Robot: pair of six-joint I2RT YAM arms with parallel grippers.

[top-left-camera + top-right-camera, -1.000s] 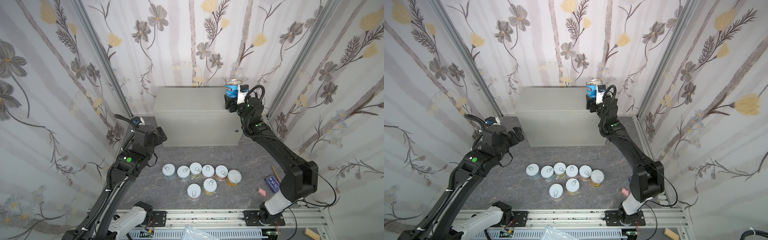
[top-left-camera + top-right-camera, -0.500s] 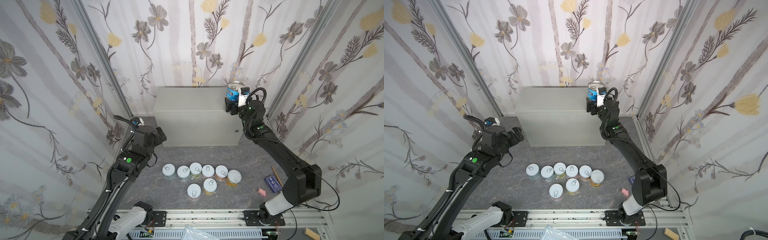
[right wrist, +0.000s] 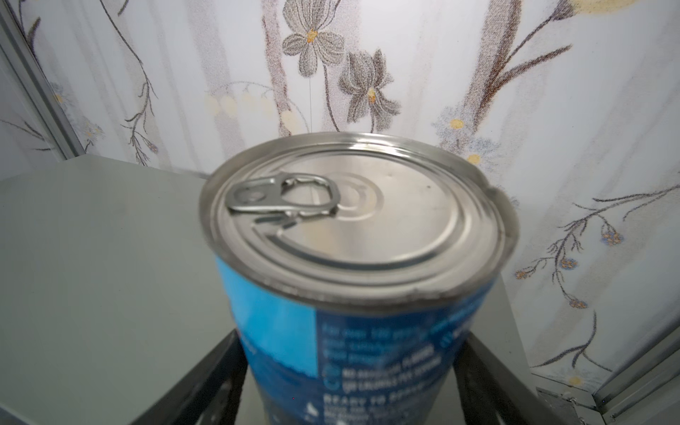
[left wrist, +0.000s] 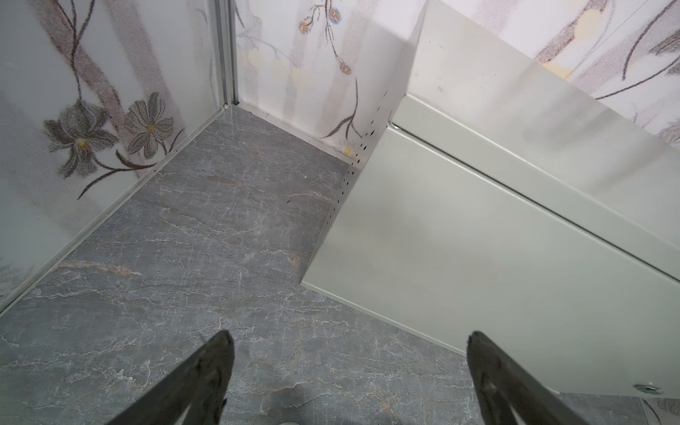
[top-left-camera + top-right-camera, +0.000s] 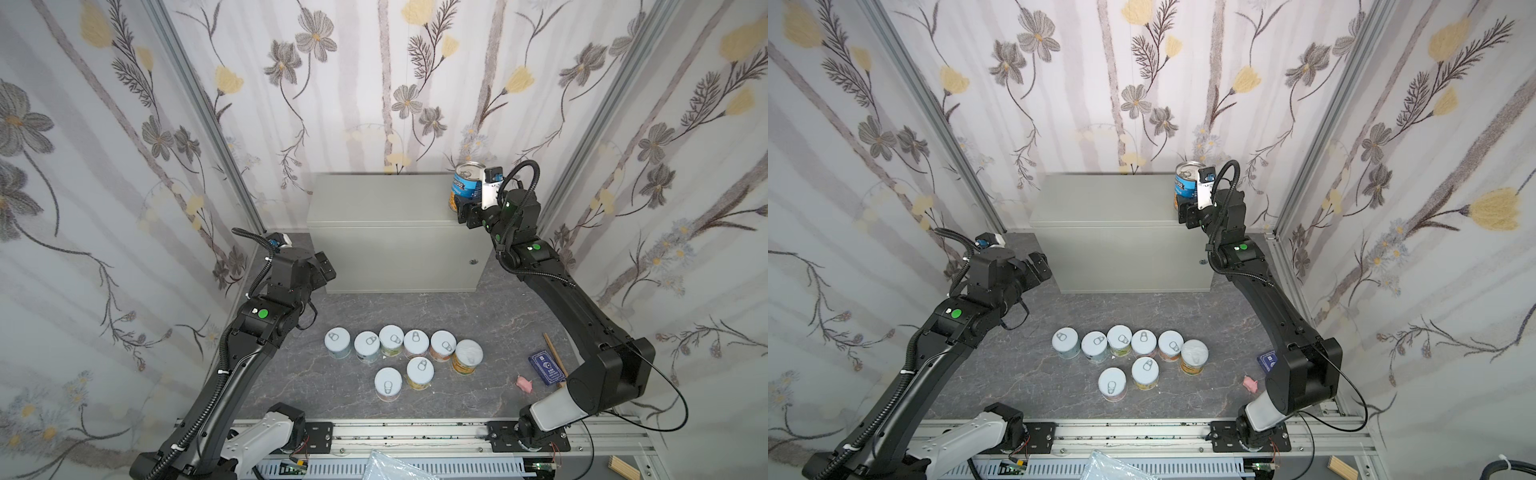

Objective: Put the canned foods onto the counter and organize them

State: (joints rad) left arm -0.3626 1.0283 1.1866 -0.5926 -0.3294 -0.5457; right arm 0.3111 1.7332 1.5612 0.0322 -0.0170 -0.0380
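Observation:
A tall blue-labelled can (image 5: 466, 189) (image 5: 1185, 187) (image 3: 353, 228) with a metal pull-tab top stands at the right end of the counter (image 5: 386, 199) (image 5: 1108, 199) (image 3: 92, 257), near its front edge. My right gripper (image 5: 468, 216) (image 5: 1188, 216) (image 3: 352, 338) is shut on the can's lower sides. Several short white-lidded cans (image 5: 391, 336) (image 5: 1119, 337) and an orange-yellow one (image 5: 467, 355) (image 5: 1194, 357) cluster on the marbled floor. My left gripper (image 5: 324, 270) (image 5: 1040, 268) (image 4: 349, 335) hangs open and empty by the counter's (image 4: 478, 257) left front corner.
A blue card pack (image 5: 546, 368), a wooden stick (image 5: 552, 353) and a small pink thing (image 5: 524, 384) lie on the floor at the right. Flowered walls enclose three sides. The arms' rail (image 5: 395, 432) runs along the front.
The blue can has come down slightly at the counter's right end, with the right gripper still around it and the right elbow a little lower. The left arm has moved slightly.

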